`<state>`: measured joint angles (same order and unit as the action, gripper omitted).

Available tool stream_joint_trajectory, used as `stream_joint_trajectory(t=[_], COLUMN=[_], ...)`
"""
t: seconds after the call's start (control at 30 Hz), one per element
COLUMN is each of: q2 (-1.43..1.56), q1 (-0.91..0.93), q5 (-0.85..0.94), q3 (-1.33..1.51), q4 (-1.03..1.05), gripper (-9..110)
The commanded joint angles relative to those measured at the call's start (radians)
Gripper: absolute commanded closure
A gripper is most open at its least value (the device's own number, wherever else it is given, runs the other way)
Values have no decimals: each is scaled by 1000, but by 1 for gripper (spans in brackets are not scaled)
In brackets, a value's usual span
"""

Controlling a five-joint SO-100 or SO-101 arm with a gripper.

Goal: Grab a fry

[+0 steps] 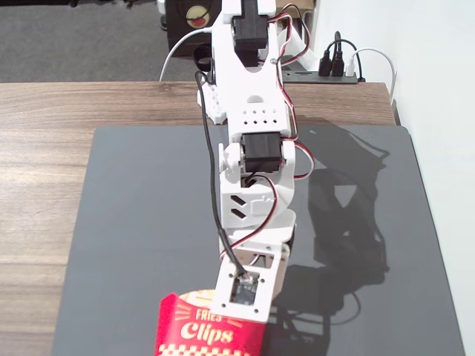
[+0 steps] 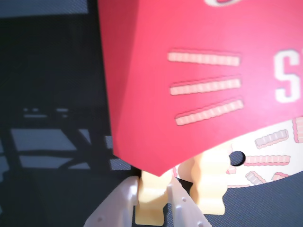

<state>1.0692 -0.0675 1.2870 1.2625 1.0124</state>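
Arm [image 1: 252, 148] is stretched forward over the dark mat [image 1: 133, 222] on the wooden bench [image 1: 44, 148], wrist pitched down onto the red "Fries Clips" carton [image 1: 204, 330] at the bottom edge of the fixed view. The claw itself is hidden behind the wrist housing there.

Wrist view: the carton [image 2: 189, 85] fills most of the frame, red panel with three pale crinkle-fry graphics and part of a white letter. Its lower rim comes to a point just above the claw [image 2: 151, 208].

Contents: two pale-yellow crinkle-edged fries poke out from under the carton rim. One fry [image 2: 150, 201] sits between the two white claw fingers [image 2: 111, 213], and both fingers appear pressed against its sides, so the claw reads as clamped on that fry. The fry's upper end runs up behind the red rim, so it is partly inside the carton. The second fry [image 2: 210, 184] stands just to the right of it in the wrist view, outside the fingers, also tucked under the rim. How many more are in the carton can't be told; the red panel blocks the inside.

A white section of the carton with printed fry shapes and a small round hole [image 2: 236, 157] shows to the right of the fries.

Cables and a power strip [image 1: 338, 70] sit off the back of the bench.
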Motion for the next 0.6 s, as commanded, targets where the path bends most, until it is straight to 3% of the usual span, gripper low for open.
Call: stream_joint_trajectory(t=[0.0, 0.37, 0.57], q2=[14, 57, 176], q1=[11, 12, 15], q5=[-5, 20, 69], q3=[-28, -8, 138], q4=[2, 58, 66], gripper=[101, 101, 101])
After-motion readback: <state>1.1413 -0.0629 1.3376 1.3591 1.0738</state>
